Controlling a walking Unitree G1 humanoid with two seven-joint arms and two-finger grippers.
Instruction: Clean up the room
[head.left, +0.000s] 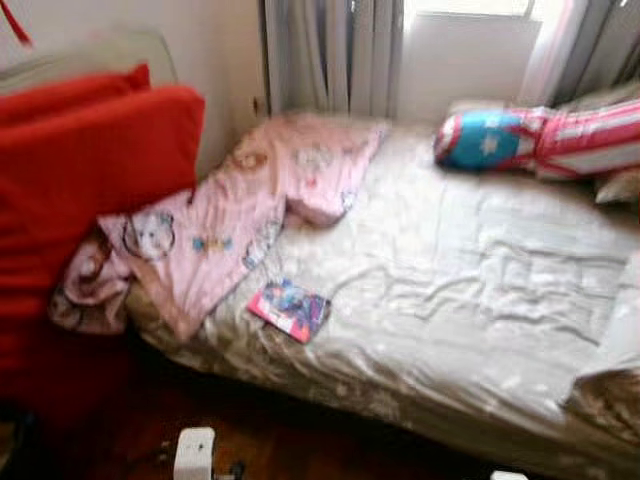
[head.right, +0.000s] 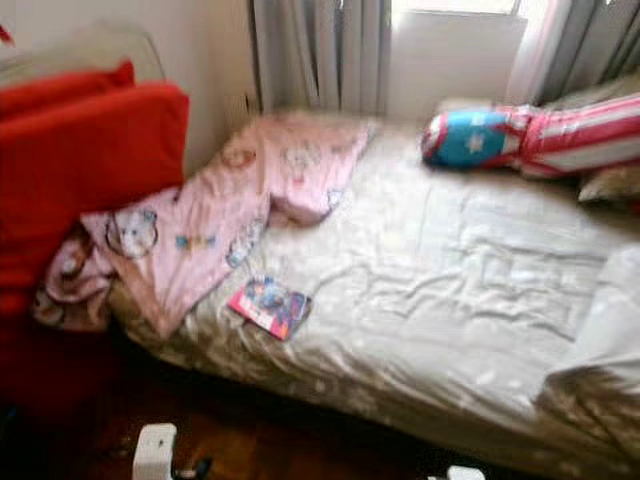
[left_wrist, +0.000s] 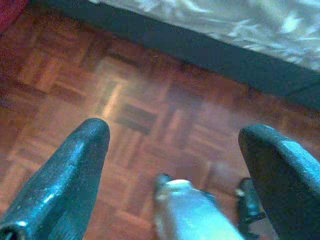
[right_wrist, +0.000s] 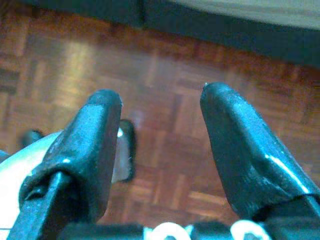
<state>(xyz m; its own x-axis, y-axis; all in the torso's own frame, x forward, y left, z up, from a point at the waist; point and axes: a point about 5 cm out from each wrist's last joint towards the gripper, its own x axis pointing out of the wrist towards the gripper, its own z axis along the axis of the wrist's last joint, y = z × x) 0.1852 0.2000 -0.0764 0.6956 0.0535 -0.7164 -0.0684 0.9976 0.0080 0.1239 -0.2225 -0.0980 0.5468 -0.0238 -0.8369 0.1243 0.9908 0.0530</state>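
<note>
A bed (head.left: 470, 300) with a crumpled cream cover stands before me. A pink cartoon-print blanket (head.left: 240, 215) lies rumpled across its left end and hangs off the corner. A small colourful book (head.left: 289, 308) rests on the cover near the front edge. A red, white and blue shield-print pillow (head.left: 540, 138) lies at the far right. My left gripper (left_wrist: 175, 137) hangs open over the parquet floor (left_wrist: 150, 100) by the bed's base. My right gripper (right_wrist: 160, 107) also hangs open above the parquet, nothing between its fingers.
Red cushions (head.left: 80, 170) are stacked at the left beside the bed. Grey curtains (head.left: 330, 55) and a bright window lie behind the bed. A white part of my own body (head.left: 194, 455) shows at the bottom edge above the dark wooden floor.
</note>
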